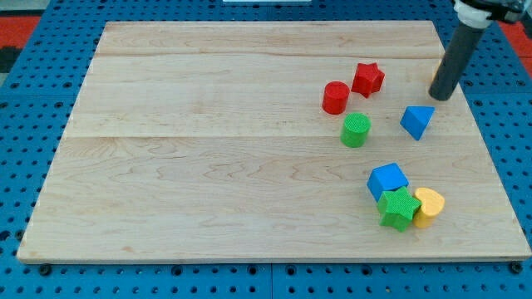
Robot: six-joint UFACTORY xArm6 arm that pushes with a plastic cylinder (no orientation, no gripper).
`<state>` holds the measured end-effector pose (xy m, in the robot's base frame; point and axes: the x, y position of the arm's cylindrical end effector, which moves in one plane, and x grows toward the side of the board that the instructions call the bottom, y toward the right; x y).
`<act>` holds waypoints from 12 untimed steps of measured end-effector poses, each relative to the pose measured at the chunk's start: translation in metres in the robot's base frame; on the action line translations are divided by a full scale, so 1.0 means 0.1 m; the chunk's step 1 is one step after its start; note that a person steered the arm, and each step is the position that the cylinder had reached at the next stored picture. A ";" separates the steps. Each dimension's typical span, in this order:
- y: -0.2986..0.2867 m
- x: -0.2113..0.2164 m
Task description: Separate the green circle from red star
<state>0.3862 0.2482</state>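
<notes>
The green circle (pixel 356 130) lies right of the board's middle. The red star (pixel 367 79) lies above it, a short gap apart. A red circle (pixel 336 97) sits between them, to the left, close to the star and just above the green circle. My tip (pixel 438 95) rests on the board at the view's upper right, well to the right of the red star and just above a blue triangle (pixel 417 121). It is right by a yellow block, mostly hidden behind it.
A blue cube (pixel 387 179), a green star (pixel 399 208) and a yellow heart (pixel 428 206) cluster at the lower right. The wooden board (pixel 208 166) lies on a blue pegboard table.
</notes>
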 end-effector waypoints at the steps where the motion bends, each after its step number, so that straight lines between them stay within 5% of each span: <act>1: -0.02 0.45; 2: -0.43 0.71; 3: 0.05 0.65; 7: 0.72 -0.46; 9: -0.24 -0.24; 11: 0.11 -0.69; 12: -0.26 -0.48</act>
<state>0.3383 0.2226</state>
